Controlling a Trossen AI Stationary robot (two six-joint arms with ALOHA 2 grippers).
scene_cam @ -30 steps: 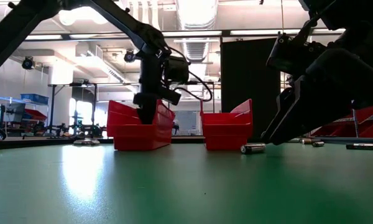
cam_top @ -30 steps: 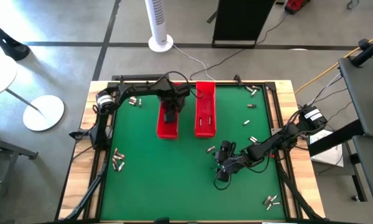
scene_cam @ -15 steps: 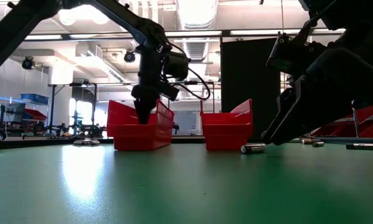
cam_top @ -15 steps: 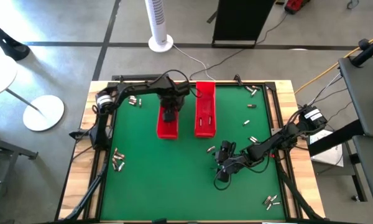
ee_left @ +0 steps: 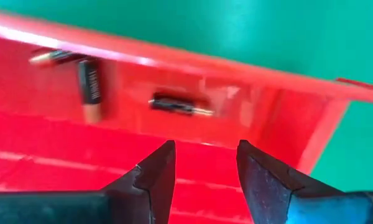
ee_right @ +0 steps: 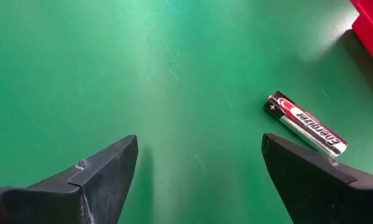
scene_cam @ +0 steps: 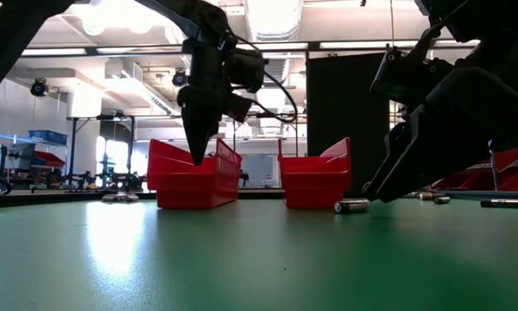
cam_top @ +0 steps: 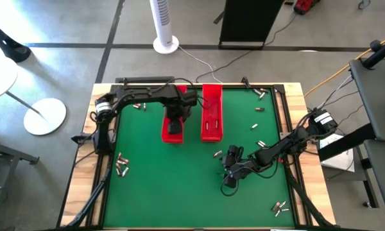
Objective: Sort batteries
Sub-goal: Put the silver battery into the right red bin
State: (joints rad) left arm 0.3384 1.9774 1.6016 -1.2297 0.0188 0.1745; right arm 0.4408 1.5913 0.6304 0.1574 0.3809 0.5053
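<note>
Right claw [ee_right: 199, 171] spread wide and empty, low over the green tabletop [ee_right: 143, 74]. Small silver-and-black cylindrical battery [ee_right: 305, 124] flat on the felt, just ahead toward 1 o'clock, long axis running 10 to 4. Farther off, left claw [ee_left: 202, 165] parted, empty, above the long red plastic tray [ee_left: 62, 149].

Your left gripper [cam_top: 174, 122] hangs pointing down near the table's far edge, its fingers [ee_left: 154, 176] parted and empty. Your right gripper [cam_top: 230, 176] sits low a little right of the table's middle, jaws spread wide.
</note>
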